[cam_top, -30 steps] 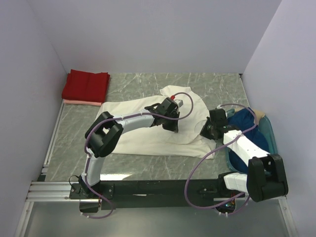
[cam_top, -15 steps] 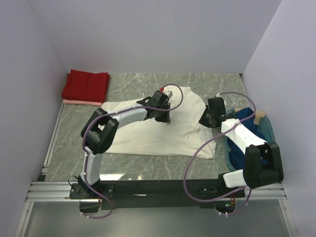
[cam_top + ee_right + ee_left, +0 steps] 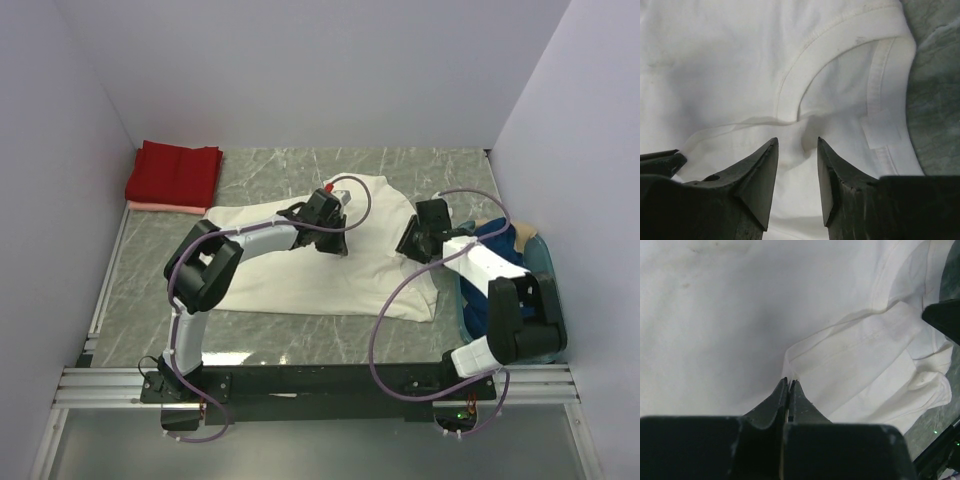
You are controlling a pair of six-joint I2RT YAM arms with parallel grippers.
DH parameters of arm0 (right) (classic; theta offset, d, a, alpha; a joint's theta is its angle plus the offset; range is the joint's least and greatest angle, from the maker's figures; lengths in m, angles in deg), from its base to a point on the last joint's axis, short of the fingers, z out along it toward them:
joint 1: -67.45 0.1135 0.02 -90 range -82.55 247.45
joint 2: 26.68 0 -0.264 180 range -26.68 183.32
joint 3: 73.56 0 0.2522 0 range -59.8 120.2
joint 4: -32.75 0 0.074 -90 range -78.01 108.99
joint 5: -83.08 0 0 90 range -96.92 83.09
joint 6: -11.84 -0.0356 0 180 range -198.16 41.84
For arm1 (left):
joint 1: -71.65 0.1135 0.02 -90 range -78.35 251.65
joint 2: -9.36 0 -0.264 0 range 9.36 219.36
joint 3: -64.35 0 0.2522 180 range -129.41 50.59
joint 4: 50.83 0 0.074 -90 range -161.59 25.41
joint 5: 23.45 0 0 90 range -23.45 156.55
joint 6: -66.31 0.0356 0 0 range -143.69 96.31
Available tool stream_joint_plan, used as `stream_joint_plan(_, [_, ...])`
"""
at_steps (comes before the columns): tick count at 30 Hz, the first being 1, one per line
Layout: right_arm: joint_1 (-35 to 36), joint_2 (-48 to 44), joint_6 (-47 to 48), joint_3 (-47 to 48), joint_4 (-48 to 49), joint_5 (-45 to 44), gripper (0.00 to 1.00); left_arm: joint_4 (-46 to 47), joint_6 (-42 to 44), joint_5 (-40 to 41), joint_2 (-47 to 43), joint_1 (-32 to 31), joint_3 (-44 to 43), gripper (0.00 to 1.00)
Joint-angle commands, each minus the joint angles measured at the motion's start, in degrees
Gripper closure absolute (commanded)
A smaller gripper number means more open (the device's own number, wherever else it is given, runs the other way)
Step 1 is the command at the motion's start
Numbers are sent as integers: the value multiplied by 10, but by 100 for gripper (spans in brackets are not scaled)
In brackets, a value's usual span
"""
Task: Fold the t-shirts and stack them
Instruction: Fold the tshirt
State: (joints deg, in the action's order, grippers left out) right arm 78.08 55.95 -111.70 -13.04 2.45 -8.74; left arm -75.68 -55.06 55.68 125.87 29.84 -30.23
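A cream-white t-shirt [image 3: 300,275] lies spread across the middle of the table. My left gripper [image 3: 338,245] is over its upper part. In the left wrist view it [image 3: 789,381] is shut on a raised fold of the white cloth [image 3: 740,315] next to a sleeve hem. My right gripper [image 3: 410,245] hovers at the shirt's right end. Its jaws [image 3: 797,140] stand open over bunched cloth just below the ribbed collar [image 3: 840,40], gripping nothing. A folded red t-shirt [image 3: 175,172] lies on a pale pink one [image 3: 160,207] at the back left. A dark blue t-shirt [image 3: 497,240] sits in the basket.
The teal plastic basket [image 3: 545,265] stands at the right edge, beside the right arm. White walls close in the back and both sides. A metal rail [image 3: 105,290] runs along the left of the marble tabletop [image 3: 280,165].
The right gripper has opened and let go of the white shirt near the collar. The left gripper moved back and left with its pinch of cloth, and the shirt's right end shifted.
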Motion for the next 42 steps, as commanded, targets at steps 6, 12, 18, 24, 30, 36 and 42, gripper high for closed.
stream_joint_plan(6, [-6,48,-16,23,43,42,53,48,-18,-29,-52,-2,28,99])
stream_joint_plan(12, [-12,59,-28,19,67,87,72,59,-19,-33,-66,-1,41,99])
stream_joint_plan(18, [-16,52,-27,22,69,83,95,64,-19,-29,-82,-2,55,99])
stream_joint_plan(24, [-16,14,-20,-1,98,74,96,79,-24,-13,-108,-2,81,99])
stream_joint_plan(30, [-16,-28,-18,-31,134,53,89,91,-31,9,-118,-2,105,99])
stream_joint_plan(36, [-17,10,-15,-12,110,42,45,78,-44,51,-94,0,88,77])
stream_joint_plan(42, [-16,-8,-10,1,83,28,38,48,-73,107,-113,28,78,47])
